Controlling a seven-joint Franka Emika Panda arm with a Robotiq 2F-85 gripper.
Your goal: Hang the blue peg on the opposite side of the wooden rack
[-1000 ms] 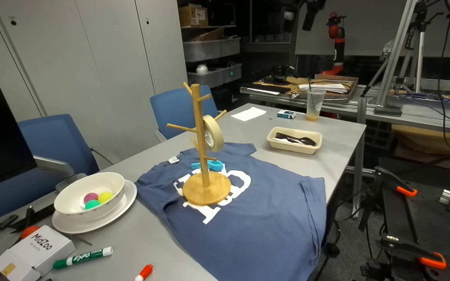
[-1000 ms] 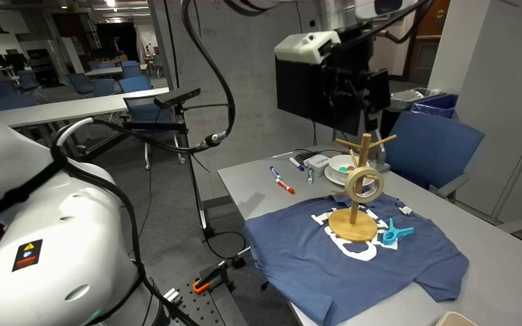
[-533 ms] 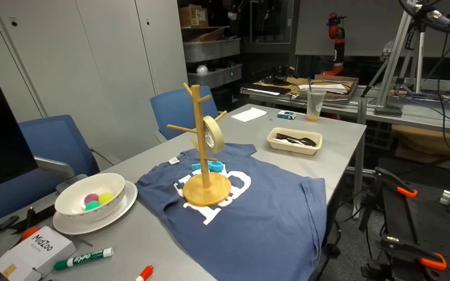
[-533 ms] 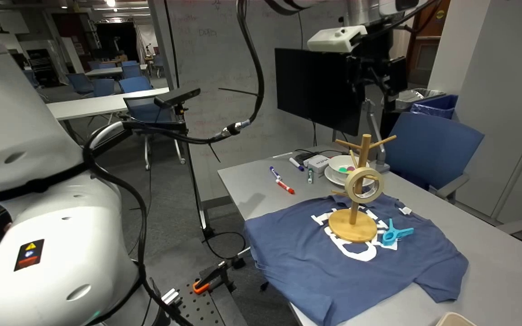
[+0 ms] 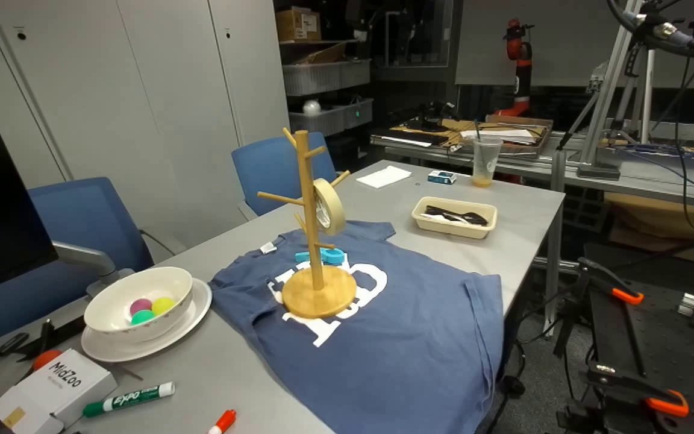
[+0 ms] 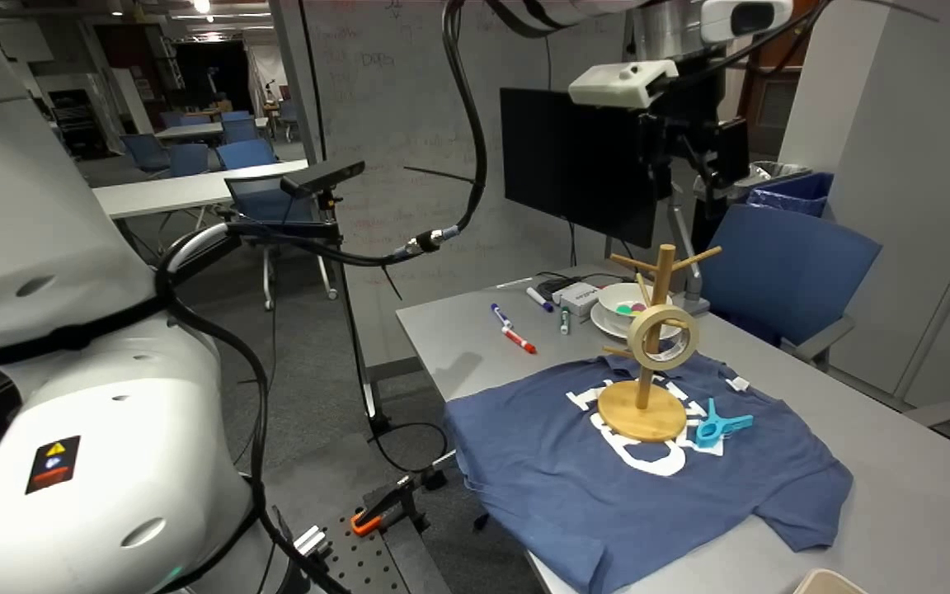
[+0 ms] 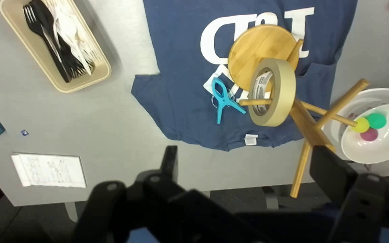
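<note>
The blue peg, a cyan spring clip (image 6: pixel 720 426), lies on the dark blue shirt beside the rack's base. It also shows in an exterior view (image 5: pixel 332 257), partly behind the post, and in the wrist view (image 7: pixel 223 97). The wooden rack (image 6: pixel 641 412) stands upright on the shirt; its base shows in an exterior view (image 5: pixel 318 293) and in the wrist view (image 7: pixel 253 47). A tape roll (image 5: pixel 335 208) hangs on one arm, on the peg's side in the wrist view (image 7: pixel 285 91). My gripper (image 6: pixel 687 194) is open and empty, above and beyond the rack; its fingers show in the wrist view (image 7: pixel 247 152).
A bowl with small balls (image 5: pixel 142 286) on a plate, a box (image 5: pixel 61 386) and markers (image 5: pixel 130 398) stand on the table. A cutlery tray (image 7: pixel 105 72) lies past the shirt. Rack arms (image 7: pixel 299 172) stick out close to my right finger in the wrist view.
My gripper has moved up and to the right in the exterior view that shows it, then slightly further right and down. The peg, rack and tape roll have not moved.
</note>
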